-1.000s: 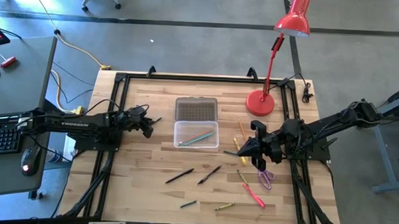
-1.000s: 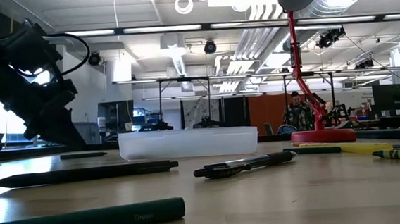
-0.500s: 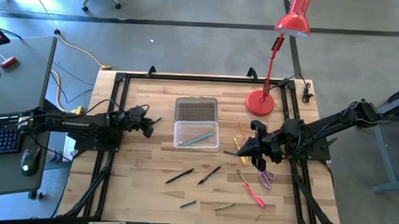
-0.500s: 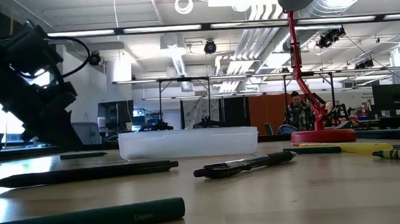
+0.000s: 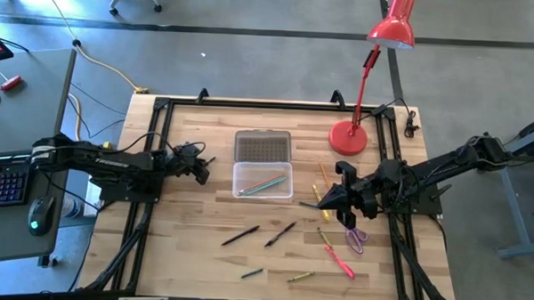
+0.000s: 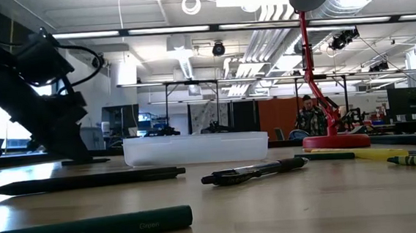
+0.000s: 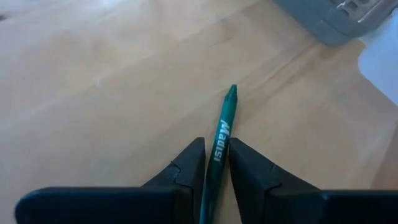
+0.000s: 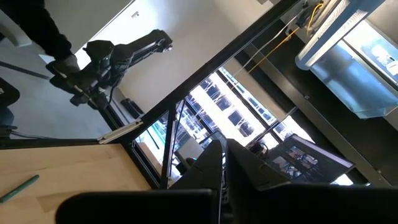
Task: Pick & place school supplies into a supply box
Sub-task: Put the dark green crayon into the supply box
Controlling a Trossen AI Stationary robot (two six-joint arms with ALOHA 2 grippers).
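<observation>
On the wooden plank desk point(image 5: 183, 245), most of the job looks undone to me. Biggest thing up there is the red desk lamp point(image 5: 377, 56), which isn't part of it. Next is the supply box point(image 5: 262, 180), clear rounded plastic, with its grey ribbed lid point(image 5: 263, 147) lying just behind it. Only a couple of thin sticks are inside; the rest are scattered near the front edge: two black pens point(image 5: 280, 233), a red one, a yellow crayon, a short green one, plus the purple-handled scissors point(image 5: 356, 239) beside the right arm.

Left gripper point(image 7: 216, 163) sits low, left of the box, with a slim green Madisi pencil point(image 7: 221, 140) lying between its closing fingers, tip pointing out. Right gripper point(image 5: 324, 204) hovers shut and empty right of the box.
</observation>
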